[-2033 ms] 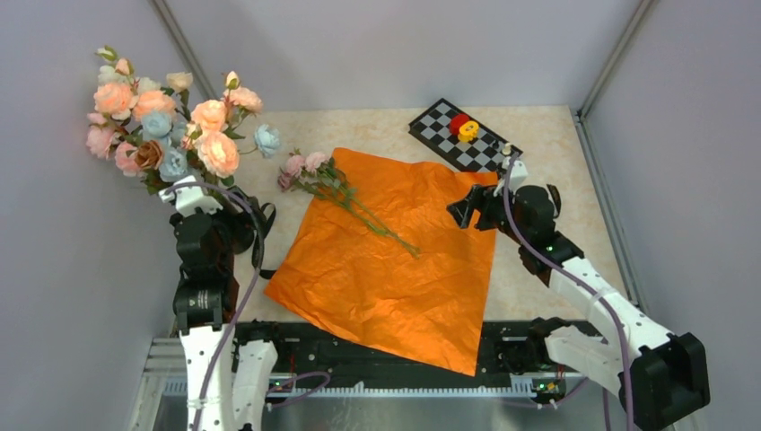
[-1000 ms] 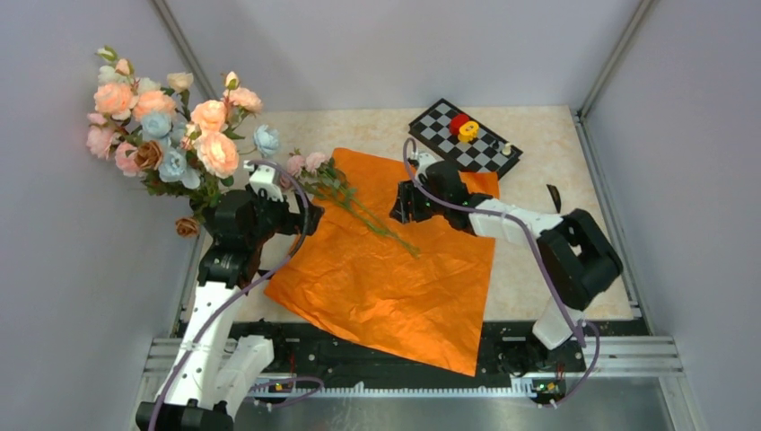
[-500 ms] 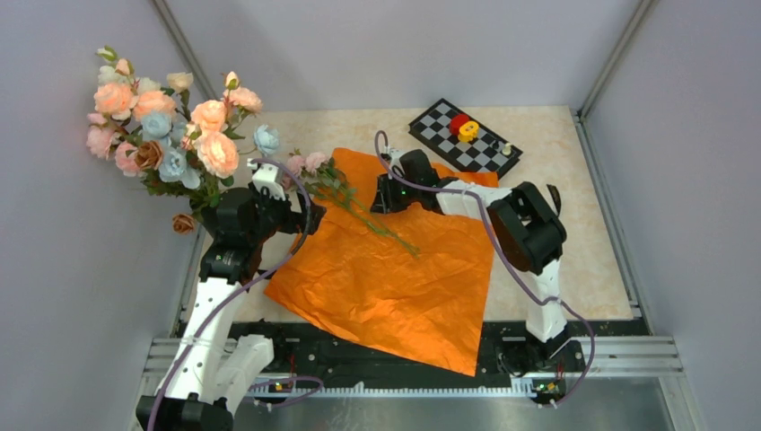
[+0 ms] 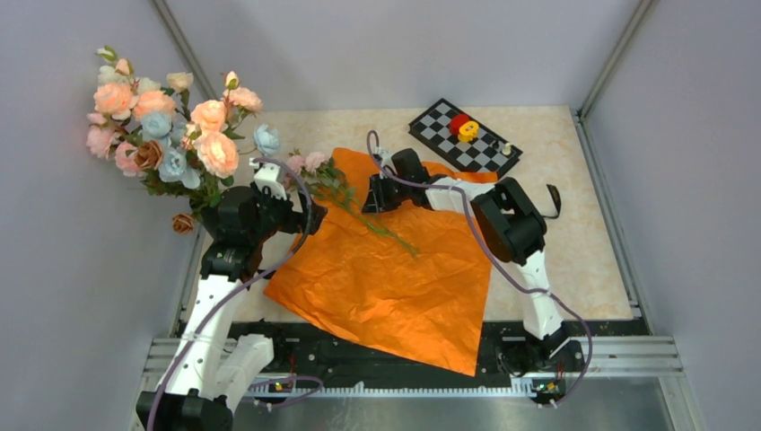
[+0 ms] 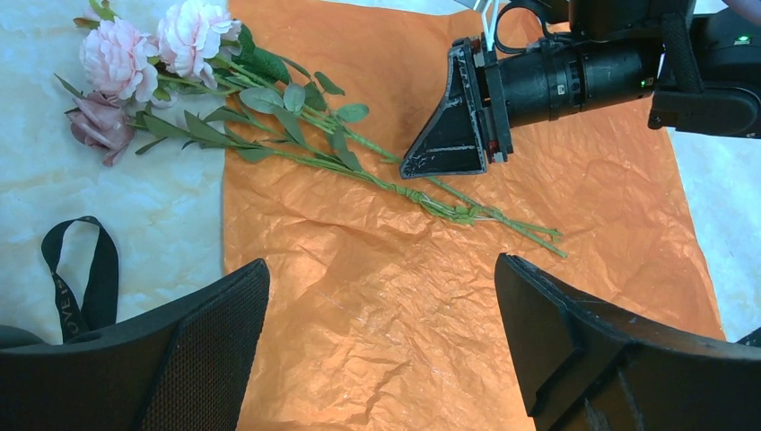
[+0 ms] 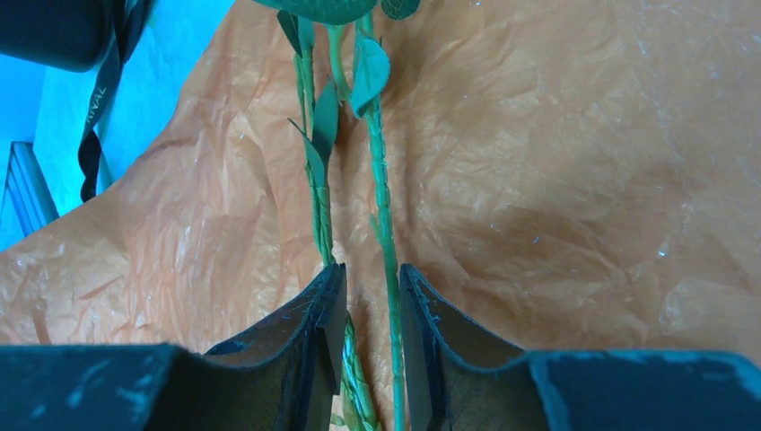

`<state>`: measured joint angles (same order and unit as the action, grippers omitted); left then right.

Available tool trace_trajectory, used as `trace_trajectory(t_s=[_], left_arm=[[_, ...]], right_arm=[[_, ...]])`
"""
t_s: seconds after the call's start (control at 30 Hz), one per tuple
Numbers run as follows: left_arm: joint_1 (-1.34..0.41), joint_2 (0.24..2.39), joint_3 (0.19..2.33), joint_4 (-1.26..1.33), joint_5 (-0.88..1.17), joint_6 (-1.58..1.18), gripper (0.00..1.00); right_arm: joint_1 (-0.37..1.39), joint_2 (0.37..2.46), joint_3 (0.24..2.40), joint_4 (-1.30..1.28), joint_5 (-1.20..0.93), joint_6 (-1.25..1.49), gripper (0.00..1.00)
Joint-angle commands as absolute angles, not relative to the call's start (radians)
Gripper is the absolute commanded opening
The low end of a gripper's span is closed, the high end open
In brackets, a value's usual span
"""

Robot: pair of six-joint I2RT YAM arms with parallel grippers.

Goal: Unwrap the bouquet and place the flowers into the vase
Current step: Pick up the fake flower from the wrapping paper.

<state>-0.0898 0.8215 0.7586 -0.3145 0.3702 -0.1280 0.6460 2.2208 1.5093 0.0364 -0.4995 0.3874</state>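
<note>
The bouquet lies unwrapped: its orange paper [image 4: 386, 269] is spread flat on the table. On the paper's far left part lie the flowers [image 4: 305, 166], pink blooms [image 5: 148, 54] on thin green leafy stems [image 6: 381, 197]. My right gripper [image 4: 366, 199] is down at the stems' middle, its jaws [image 6: 370, 274] narrowed around two stems with a small gap left. At the paper's left edge my left gripper [image 5: 381, 260] hovers wide open and holds nothing. The vase is hidden behind my left arm.
A big bunch of peach, pink and blue roses [image 4: 161, 126] stands at the far left above my left arm. A chessboard [image 4: 467, 135] with red and yellow pieces lies at the back right. Black ribbon [image 5: 81, 269] lies left of the paper.
My right arm has reached left across the paper to the stems and its jaws have narrowed around them. My left arm swung toward the paper's edge earlier and has since held still.
</note>
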Motion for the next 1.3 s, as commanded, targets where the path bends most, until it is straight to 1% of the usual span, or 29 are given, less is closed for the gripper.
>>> trace_trajectory(t_s=[0.0, 0.1, 0.5, 0.7, 0.83, 0.9, 0.93, 1.27], left_arm=[[-0.094, 0.822, 0.757, -0.268, 0.387, -0.120, 0.99], [-0.094, 0.821, 0.757, -0.268, 0.386, -0.119, 0.99], [-0.094, 0.824, 0.755, -0.270, 0.387, -0.118, 0.99], [-0.094, 0.823, 0.756, -0.270, 0.385, -0.116, 0.99], [-0.094, 0.824, 0.755, -0.271, 0.383, -0.115, 0.99], [-0.094, 0.822, 0.755, -0.272, 0.382, -0.116, 0.99], [-0.094, 0.822, 0.755, -0.272, 0.380, -0.114, 0.99], [-0.094, 0.822, 0.755, -0.272, 0.380, -0.116, 0.99]], right_arm=[[0.648, 2.255, 1.581, 0.051, -0.533, 0.390, 0.29], [0.643, 2.270, 1.588, 0.064, -0.549, 0.403, 0.28], [0.640, 2.332, 1.618, 0.106, -0.606, 0.449, 0.27], [0.638, 2.336, 1.614, 0.133, -0.585, 0.475, 0.18], [0.637, 2.336, 1.612, 0.141, -0.569, 0.484, 0.08], [0.633, 2.327, 1.607, 0.139, -0.548, 0.498, 0.01], [0.627, 2.321, 1.599, 0.145, -0.542, 0.509, 0.00], [0.592, 2.190, 1.459, 0.341, -0.557, 0.580, 0.00]])
